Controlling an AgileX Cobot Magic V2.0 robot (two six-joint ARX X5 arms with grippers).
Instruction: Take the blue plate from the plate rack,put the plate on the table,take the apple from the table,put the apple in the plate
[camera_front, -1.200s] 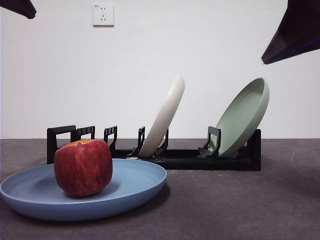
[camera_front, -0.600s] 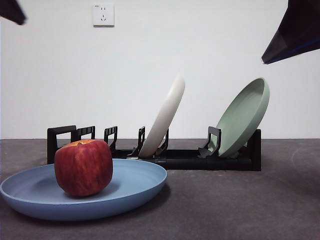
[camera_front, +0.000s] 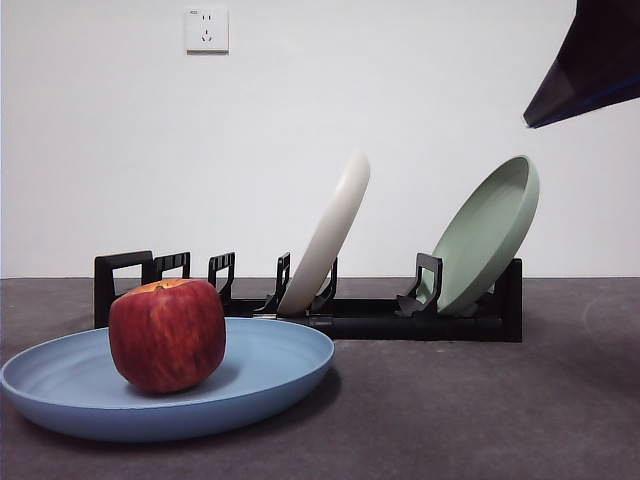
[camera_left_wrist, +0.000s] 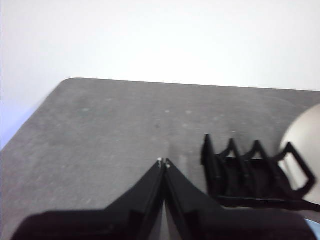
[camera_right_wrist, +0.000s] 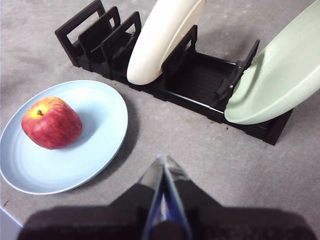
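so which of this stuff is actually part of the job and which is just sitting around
Part of the job:
- blue plate, lying flat on the table
- apple, resting in the blue plate
- plate rack, behind the blue plate

Just sitting around:
- cream plate, leaning in the rack
- green plate, leaning at the rack's end
- wall socket

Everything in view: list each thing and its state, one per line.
blue plate: flat on the table, apple in it
apple: upright in the blue plate
cream-white plate: tilted in the rack
pale green plate: tilted at the rack's end
plate rack: on the table, two plates in it
left gripper: shut, empty
right gripper: shut, empty
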